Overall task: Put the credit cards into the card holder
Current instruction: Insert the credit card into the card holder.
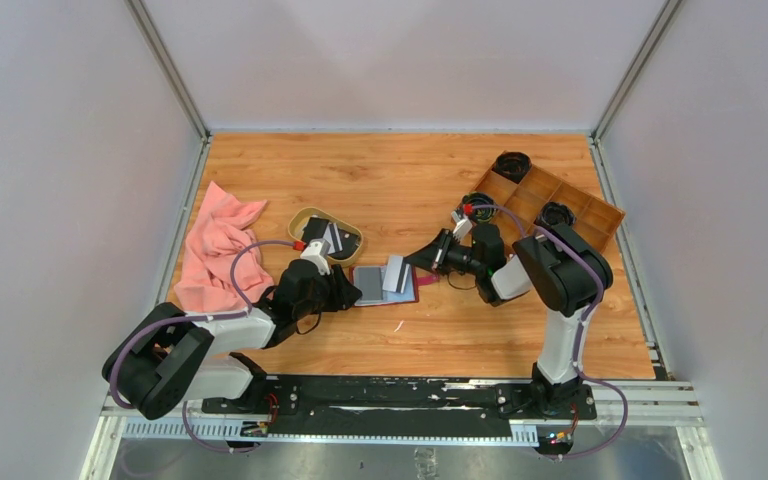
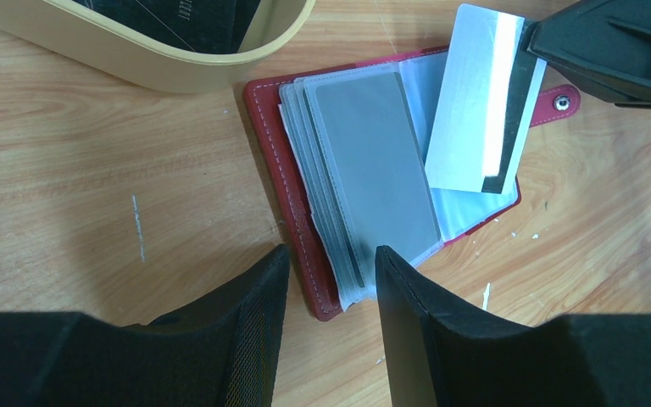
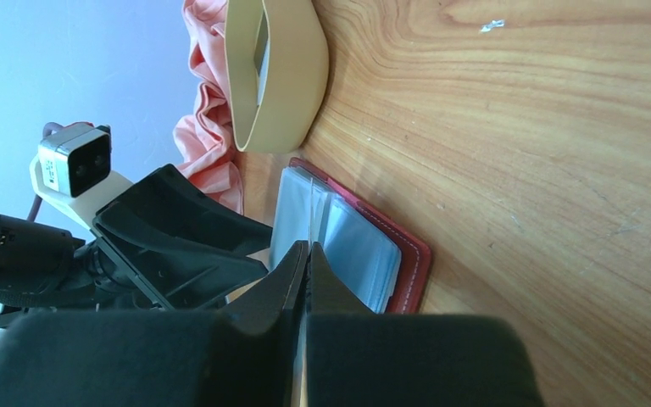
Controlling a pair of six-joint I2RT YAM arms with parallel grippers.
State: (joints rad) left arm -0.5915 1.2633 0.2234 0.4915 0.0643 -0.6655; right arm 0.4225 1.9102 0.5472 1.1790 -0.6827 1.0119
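Right pincer [image 3: 308, 254] pinches a stiff, probably slippery credit card [image 2: 475, 102] by its edge. Left pincer [image 2: 329, 270] sits spread at the card holder [image 2: 269, 157].

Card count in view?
3: one card in the right fingers over the holder, two in the dish. More may be hidden in the dish or holder pockets.

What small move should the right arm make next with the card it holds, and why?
Probably tilt and slide the white card down toward a clear pocket of the open card holder. The right fingers are shut on the card, which is over the holder's right half and not yet in any pocket. The left fingers stand open around its near edge.
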